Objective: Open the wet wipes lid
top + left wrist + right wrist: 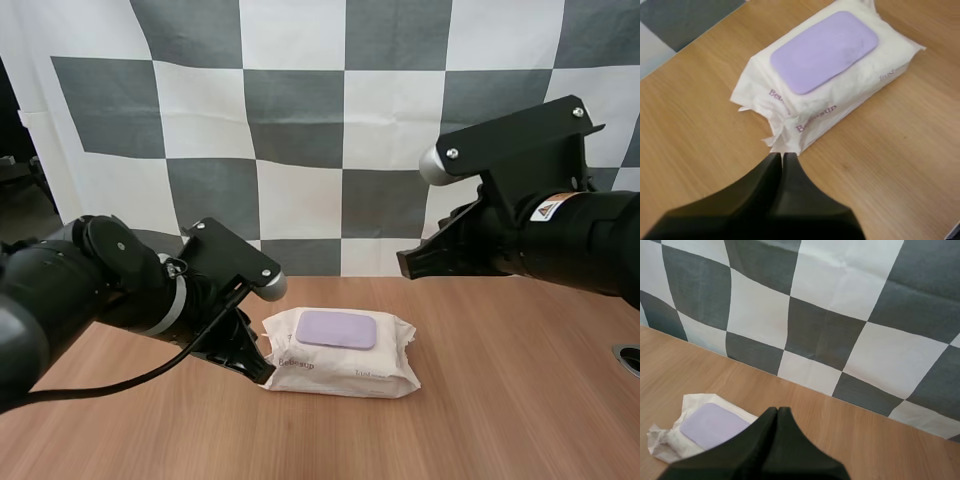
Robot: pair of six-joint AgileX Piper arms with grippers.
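Apparently closed left jaws hover near the wipes pack (847, 95); lid (824, 51) down.

You have the pack (340, 358) on the table (500, 410), lid (337, 329) on top. Your left gripper (263, 371) sits at its left end; the right gripper (405, 266) stands behind and right, apart.

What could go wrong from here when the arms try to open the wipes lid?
1. The left gripper, shut, sits at the crimped end of the soft white wet wipes pack; a push could slide the pack along the wooden table.
2. The flat purple plastic lid lies closed with no tab showing, so the shut right gripper may slip off its edge.
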